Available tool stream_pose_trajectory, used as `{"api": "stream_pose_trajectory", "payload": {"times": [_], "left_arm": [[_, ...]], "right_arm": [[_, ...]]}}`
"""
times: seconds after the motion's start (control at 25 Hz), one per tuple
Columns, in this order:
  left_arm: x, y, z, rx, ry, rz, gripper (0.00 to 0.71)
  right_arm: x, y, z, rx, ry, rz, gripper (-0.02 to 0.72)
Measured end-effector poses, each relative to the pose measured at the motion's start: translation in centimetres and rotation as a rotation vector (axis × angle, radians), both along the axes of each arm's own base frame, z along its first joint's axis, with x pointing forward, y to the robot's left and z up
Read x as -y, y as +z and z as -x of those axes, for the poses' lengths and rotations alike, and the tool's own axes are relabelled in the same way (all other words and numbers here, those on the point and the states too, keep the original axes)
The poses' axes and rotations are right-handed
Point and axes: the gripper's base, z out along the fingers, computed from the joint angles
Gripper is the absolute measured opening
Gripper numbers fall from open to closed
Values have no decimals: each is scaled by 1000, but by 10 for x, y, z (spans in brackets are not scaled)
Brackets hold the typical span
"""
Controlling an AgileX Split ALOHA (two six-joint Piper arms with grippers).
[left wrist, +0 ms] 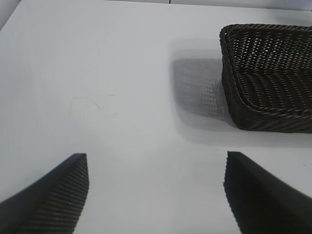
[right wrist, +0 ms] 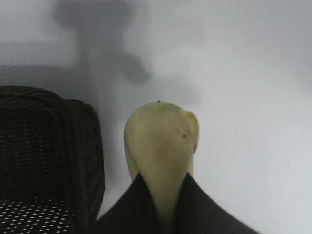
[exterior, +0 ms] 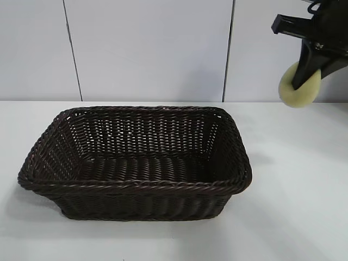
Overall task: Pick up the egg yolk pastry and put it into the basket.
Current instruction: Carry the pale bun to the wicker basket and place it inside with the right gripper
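The egg yolk pastry [exterior: 295, 89], a pale yellow rounded lump, hangs in the air at the upper right of the exterior view, squeezed between the jaws of my right gripper [exterior: 302, 82]. It is well above the table and to the right of the basket [exterior: 136, 184], a dark brown woven wicker basket that stands empty in the middle. In the right wrist view the pastry [right wrist: 161, 146] bulges out of my shut gripper [right wrist: 163, 204], with the basket's corner [right wrist: 73, 141] beside it. My left gripper [left wrist: 156, 195] is open and empty over bare table, with the basket [left wrist: 273, 112] farther off.
The white table [exterior: 299, 206] runs all round the basket. A white panelled wall [exterior: 152, 49] stands behind it. The left arm does not show in the exterior view.
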Motion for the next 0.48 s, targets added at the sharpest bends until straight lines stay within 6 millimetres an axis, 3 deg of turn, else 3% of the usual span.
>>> {"api": "stream_pose_trajectory", "payload": {"times": [0.2, 0.48], "left_arm": [[0, 0, 0, 0, 0, 0, 560], [0, 0, 0, 0, 0, 0, 560]], "right_arm": [[-58, 4, 20, 79, 135, -43, 30], [-106, 3, 37, 183, 231, -99, 30]]}}
